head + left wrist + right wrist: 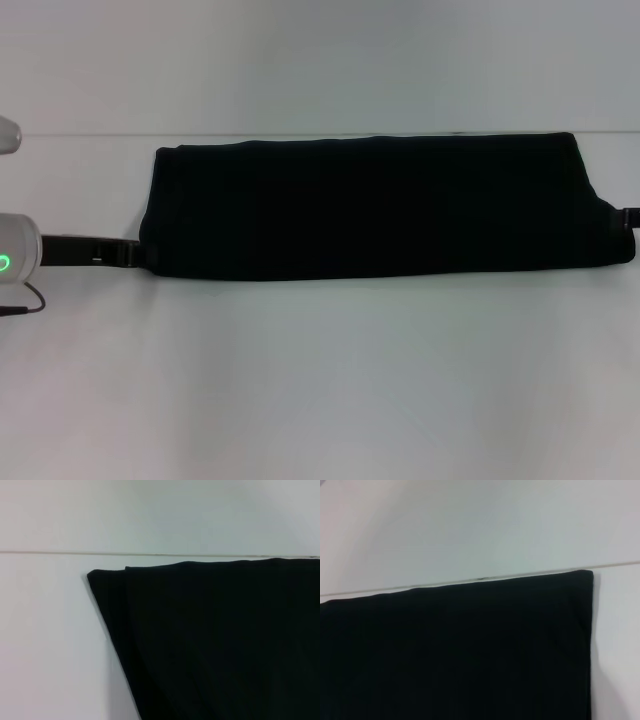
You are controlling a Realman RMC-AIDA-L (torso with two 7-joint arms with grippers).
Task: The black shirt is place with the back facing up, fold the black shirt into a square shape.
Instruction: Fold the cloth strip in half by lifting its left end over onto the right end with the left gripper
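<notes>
Left end effector [135, 253] and right end effector [630, 218] low, far apart, at opposite sides

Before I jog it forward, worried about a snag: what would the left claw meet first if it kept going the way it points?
The shirt. The left claw already sits at its left end, pointing along it toward the right.

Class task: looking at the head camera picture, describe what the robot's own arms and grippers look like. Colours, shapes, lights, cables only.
The left arm has a rounded white casing with a glowing green ring light and a thin dark cable below it. Its left gripper is flat, black and bar-shaped. Of the right gripper only a small black tip shows.
</notes>
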